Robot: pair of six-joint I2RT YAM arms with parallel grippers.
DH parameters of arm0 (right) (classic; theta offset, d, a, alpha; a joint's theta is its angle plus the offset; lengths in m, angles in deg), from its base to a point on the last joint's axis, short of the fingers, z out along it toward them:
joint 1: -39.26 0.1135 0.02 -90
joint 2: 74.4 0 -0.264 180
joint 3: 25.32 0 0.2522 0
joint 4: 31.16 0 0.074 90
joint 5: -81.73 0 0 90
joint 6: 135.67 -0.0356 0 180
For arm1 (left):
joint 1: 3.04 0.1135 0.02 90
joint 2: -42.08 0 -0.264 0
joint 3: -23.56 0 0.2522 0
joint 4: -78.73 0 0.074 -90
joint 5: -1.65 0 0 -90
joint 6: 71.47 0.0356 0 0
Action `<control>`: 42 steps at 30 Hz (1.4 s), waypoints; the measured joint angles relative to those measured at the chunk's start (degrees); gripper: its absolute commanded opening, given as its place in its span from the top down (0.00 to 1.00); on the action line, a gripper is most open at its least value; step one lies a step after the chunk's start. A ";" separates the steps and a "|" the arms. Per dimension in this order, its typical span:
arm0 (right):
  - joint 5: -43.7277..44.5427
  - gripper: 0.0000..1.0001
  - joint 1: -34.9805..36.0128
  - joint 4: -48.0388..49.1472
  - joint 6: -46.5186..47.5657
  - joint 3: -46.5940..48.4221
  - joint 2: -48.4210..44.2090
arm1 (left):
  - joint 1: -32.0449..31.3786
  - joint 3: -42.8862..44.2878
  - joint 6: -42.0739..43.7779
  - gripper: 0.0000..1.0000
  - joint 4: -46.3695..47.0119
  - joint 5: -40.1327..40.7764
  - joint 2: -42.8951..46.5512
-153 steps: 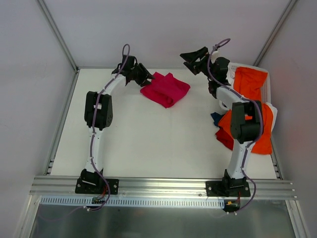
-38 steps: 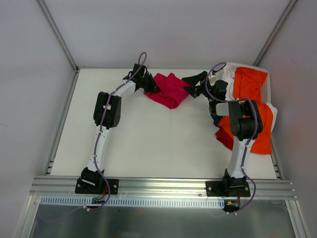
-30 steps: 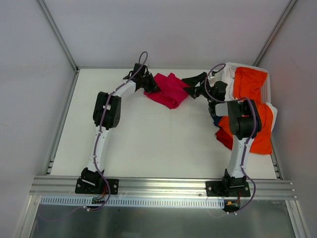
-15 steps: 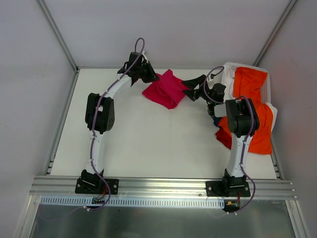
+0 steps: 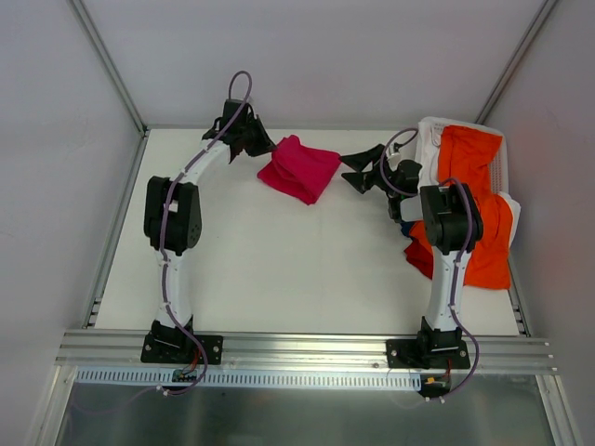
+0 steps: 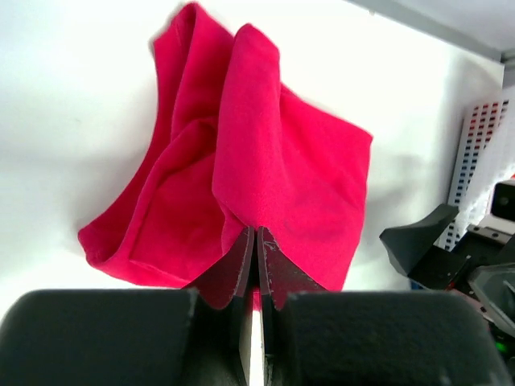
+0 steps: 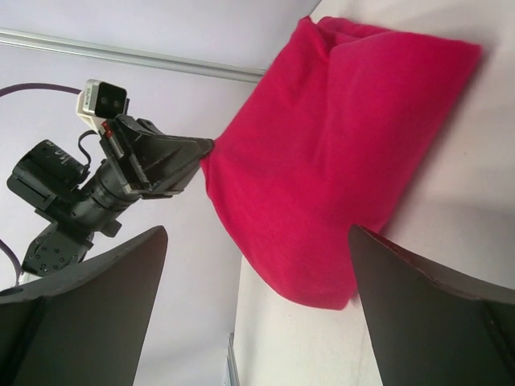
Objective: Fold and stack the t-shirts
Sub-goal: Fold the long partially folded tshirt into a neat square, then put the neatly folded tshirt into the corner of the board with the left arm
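Note:
The crimson t-shirt (image 5: 299, 168) lies bunched at the back middle of the table. My left gripper (image 5: 261, 147) is shut on its left edge; in the left wrist view the closed fingertips (image 6: 256, 241) pinch a fold of the crimson cloth (image 6: 282, 161). My right gripper (image 5: 359, 171) is open and empty, just right of the shirt and apart from it. In the right wrist view the shirt (image 7: 346, 137) lies beyond the wide-open gripper (image 7: 257, 310), with the left gripper (image 7: 165, 161) holding its far corner. The orange t-shirt (image 5: 468, 153) hangs over a basket at the right.
A white basket (image 5: 431, 133) stands at the back right. More orange cloth (image 5: 493, 246) and a red piece (image 5: 422, 257) lie by the right arm, with a dark blue bit (image 5: 405, 221). Enclosure walls and metal rails ring the table.
The right gripper came down by the crimson shirt. The left gripper shut on its left edge and pulled it leftward; the shirt shifted left. The right gripper stayed open to the shirt's right.

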 measured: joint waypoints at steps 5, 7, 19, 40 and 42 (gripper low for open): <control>-0.24 0.01 0.09 0.37 -0.07 0.00 1.20 | 2.47 -1.05 0.42 1.00 0.61 0.96 1.42; -0.37 0.01 0.11 0.44 -0.07 0.00 1.46 | 3.56 -1.60 0.50 1.00 0.87 1.53 1.42; -1.27 0.01 0.11 0.61 -0.24 0.00 3.10 | 8.46 -12.17 -3.30 0.55 1.92 7.76 1.42; -1.31 0.00 0.09 1.75 -1.38 -2.62 3.02 | 14.82 -22.53 -10.38 0.24 0.48 15.37 13.46; -1.22 0.01 0.46 0.31 -1.66 0.22 3.02 | 14.40 -22.80 -10.64 0.25 0.76 15.28 15.82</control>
